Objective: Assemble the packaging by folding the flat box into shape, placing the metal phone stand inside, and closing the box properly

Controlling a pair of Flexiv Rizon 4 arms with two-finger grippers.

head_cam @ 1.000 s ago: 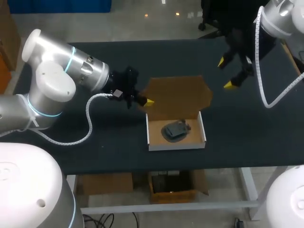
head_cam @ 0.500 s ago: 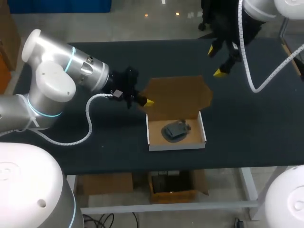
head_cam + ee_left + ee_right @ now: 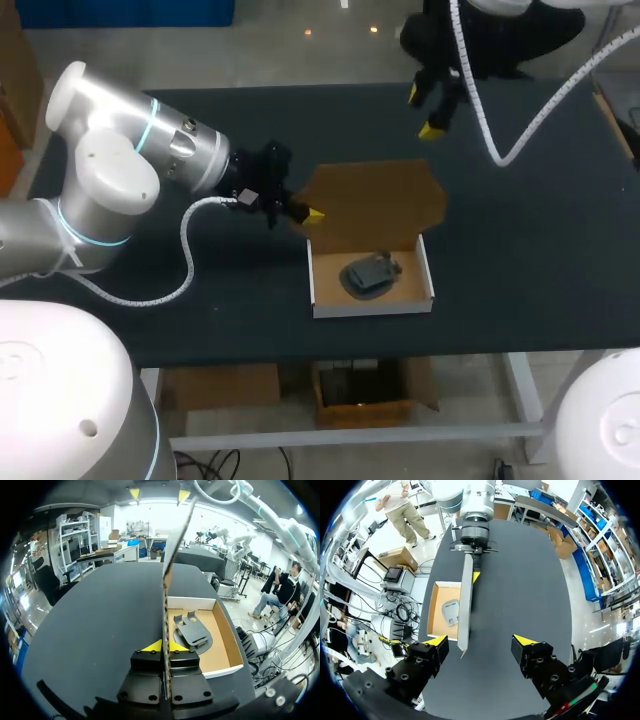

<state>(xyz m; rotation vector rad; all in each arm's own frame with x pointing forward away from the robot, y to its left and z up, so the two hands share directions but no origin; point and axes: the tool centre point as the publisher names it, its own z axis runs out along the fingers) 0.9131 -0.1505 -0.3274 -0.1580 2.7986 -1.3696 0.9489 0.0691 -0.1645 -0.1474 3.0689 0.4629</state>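
Observation:
The white box tray (image 3: 318, 290) lies open near the table's front, with the dark metal phone stand (image 3: 370, 275) inside it. Its brown lid (image 3: 375, 205) stands upright along the tray's far side. My left gripper (image 3: 305, 213) is shut on the lid's left edge; in the left wrist view the lid (image 3: 172, 555) rises edge-on from between the yellow tips (image 3: 165, 647), with the stand (image 3: 192, 630) in the tray (image 3: 226, 635) beside it. My right gripper (image 3: 425, 112) hangs open above the far side of the table, behind the lid. Its wrist view looks down between its tips (image 3: 481, 641) onto the lid's top edge (image 3: 466, 605).
Black table surface (image 3: 530, 250) spreads wide to the right of the box and in front of my left arm (image 3: 110, 180). A white cable (image 3: 520, 130) loops down from my right arm over the far right of the table.
My right arm has swung left and toward the far edge, from right of the lid to behind it, and its tips look a little closer together. The left arm, lid and box kept still.

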